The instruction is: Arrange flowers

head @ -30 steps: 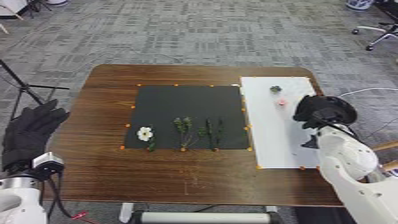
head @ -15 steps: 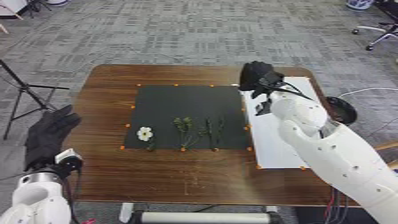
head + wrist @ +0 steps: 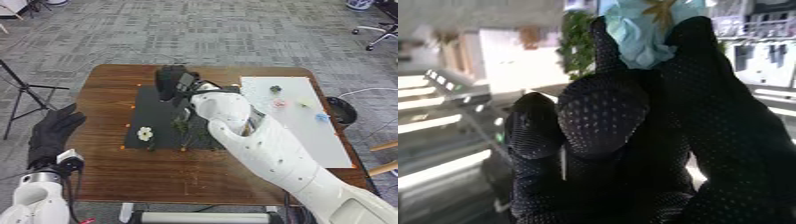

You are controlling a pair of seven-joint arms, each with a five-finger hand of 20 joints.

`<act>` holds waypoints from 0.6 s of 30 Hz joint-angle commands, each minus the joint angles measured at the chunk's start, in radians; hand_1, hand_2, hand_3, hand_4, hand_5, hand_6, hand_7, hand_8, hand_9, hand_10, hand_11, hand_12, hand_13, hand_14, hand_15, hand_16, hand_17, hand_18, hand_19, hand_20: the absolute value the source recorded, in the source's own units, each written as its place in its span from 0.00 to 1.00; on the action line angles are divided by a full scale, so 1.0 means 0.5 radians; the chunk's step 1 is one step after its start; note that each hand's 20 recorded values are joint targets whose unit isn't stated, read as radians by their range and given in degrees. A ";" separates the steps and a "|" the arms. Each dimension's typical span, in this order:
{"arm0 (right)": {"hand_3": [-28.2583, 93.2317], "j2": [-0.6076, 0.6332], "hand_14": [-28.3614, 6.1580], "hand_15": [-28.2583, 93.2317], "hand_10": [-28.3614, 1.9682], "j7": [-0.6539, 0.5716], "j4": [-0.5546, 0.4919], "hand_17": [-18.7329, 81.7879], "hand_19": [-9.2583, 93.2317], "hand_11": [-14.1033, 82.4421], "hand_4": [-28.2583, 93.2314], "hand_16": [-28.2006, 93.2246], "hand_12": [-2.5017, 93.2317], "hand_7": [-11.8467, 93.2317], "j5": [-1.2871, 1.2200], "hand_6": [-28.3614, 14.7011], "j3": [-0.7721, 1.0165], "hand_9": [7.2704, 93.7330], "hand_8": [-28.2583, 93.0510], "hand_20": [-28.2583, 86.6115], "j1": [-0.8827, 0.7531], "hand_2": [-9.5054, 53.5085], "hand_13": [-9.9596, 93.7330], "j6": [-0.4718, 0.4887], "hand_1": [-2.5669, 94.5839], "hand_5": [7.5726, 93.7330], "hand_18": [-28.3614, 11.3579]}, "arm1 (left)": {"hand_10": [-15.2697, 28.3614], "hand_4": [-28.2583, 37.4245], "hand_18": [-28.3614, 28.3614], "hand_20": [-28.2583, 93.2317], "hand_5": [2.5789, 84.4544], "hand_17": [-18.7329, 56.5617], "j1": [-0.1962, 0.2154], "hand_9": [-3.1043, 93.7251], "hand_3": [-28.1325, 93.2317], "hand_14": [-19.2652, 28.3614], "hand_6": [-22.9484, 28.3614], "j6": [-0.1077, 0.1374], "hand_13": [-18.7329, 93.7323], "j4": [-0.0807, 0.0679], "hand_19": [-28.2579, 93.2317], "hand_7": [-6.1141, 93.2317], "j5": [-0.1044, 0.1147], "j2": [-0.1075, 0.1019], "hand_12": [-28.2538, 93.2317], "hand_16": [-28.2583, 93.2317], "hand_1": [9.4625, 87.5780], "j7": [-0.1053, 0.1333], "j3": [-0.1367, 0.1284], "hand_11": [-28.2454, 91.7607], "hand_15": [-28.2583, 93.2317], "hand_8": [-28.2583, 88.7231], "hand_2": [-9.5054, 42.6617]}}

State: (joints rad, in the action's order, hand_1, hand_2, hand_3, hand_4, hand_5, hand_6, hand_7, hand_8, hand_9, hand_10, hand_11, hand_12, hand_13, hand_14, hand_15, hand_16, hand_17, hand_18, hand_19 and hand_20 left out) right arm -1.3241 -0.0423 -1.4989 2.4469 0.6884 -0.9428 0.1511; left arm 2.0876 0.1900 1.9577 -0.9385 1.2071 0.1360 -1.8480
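In the right wrist view, the right hand (image 3: 174, 84) pinches a light blue flower (image 3: 636, 42) between a finger and the thumb, near their tips. Green foliage (image 3: 576, 45) is seen just beside this flower; I cannot tell if it is also held. The head view shows where the hand is: it is above the far left part of the black mat (image 3: 155, 107). In the earlier frame this hand was above the far part of the white sheet (image 3: 306, 142); now it has moved to the left, and the arm has uncovered a pale yellow flower (image 3: 305, 101) and a blue flower (image 3: 322, 117) on the sheet.

The held flower turns a tan star-shaped part to the camera, and its petals reach down toward the palm. What is visible of it is longer across the fingers than along them, but the view cuts it, so its full axis I cannot tell. On the mat, the white flower (image 3: 145, 133) faces upward, and its stem goes toward the near edge. The left hand (image 3: 53, 134) is beside the table (image 3: 107, 172), its fingers straight.
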 commanded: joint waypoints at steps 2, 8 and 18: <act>0.72 -0.294 0.75 0.71 0.64 0.195 0.180 0.71 1.00 0.23 0.09 0.49 0.26 0.26 0.260 0.72 0.065 0.88 0.27 0.69 -0.213 0.00 0.95 0.078 0.59 0.85 0.26 | 0.70 0.00 0.72 0.37 0.59 0.33 -0.060 0.56 0.80 0.79 0.51 0.007 0.52 -0.012 0.34 0.22 -0.019 -0.008 0.36 0.24 0.11 -0.018 0.050 0.45 0.43 0.18 0.77; 0.72 -0.398 0.76 0.71 0.67 0.214 0.291 0.72 1.00 0.21 0.08 0.49 0.22 0.26 0.408 0.74 0.149 0.87 0.25 0.70 -0.304 0.01 0.96 0.041 0.60 0.85 0.27 | 0.70 0.00 0.72 0.37 0.59 0.33 -0.093 0.56 0.80 0.80 0.51 -0.025 0.52 -0.009 0.34 0.22 -0.035 -0.021 0.36 0.24 0.11 -0.017 0.080 0.45 0.43 0.18 0.77; 0.65 -0.413 0.77 0.70 0.70 0.044 0.354 0.73 1.00 0.22 0.09 0.48 0.14 0.24 0.384 0.76 0.119 0.80 0.23 0.69 -0.311 0.12 0.97 -0.108 0.62 0.79 0.28 | 0.70 0.00 0.72 0.37 0.59 0.33 -0.058 0.56 0.80 0.80 0.51 -0.096 0.52 -0.016 0.34 0.22 -0.033 -0.005 0.36 0.24 0.11 -0.004 0.060 0.45 0.43 0.18 0.77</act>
State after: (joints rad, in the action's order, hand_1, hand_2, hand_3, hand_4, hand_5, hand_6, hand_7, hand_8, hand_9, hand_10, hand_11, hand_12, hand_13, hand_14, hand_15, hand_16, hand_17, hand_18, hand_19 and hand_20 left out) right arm -1.5208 0.0075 -1.3367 2.6370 0.7545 -1.1001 0.1449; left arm 2.0427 0.1816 1.9490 -0.9504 1.1975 0.1343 -1.8071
